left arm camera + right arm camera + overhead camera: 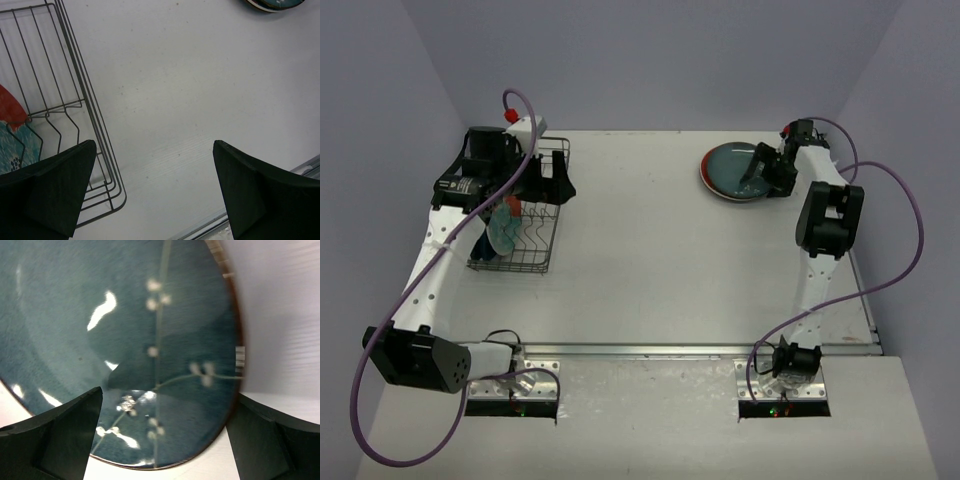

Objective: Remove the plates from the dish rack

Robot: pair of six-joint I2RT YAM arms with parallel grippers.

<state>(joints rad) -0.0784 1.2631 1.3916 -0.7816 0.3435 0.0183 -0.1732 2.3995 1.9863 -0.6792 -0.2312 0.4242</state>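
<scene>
The dark wire dish rack [512, 267] stands at the far left of the table. A red and teal plate [504, 230] leans upright among its prongs. In the left wrist view that plate [11, 131] peeks in at the left edge, inside the rack [94, 122]. My left gripper [557, 188] hovers over the rack's right side, open and holding nothing [155, 155]. At the far right a dark teal plate [728, 167] lies on top of a red-rimmed one. My right gripper [758, 172] is low over it with jaws open either side of its near rim [165, 400]. The teal plate [125, 325] fills that view.
The plate stack [274, 4] shows at the top edge of the left wrist view. A metal strip [700, 349] runs along the table's near edge. Purple cables [910, 230] loop beside both arms. Lavender walls close in on three sides.
</scene>
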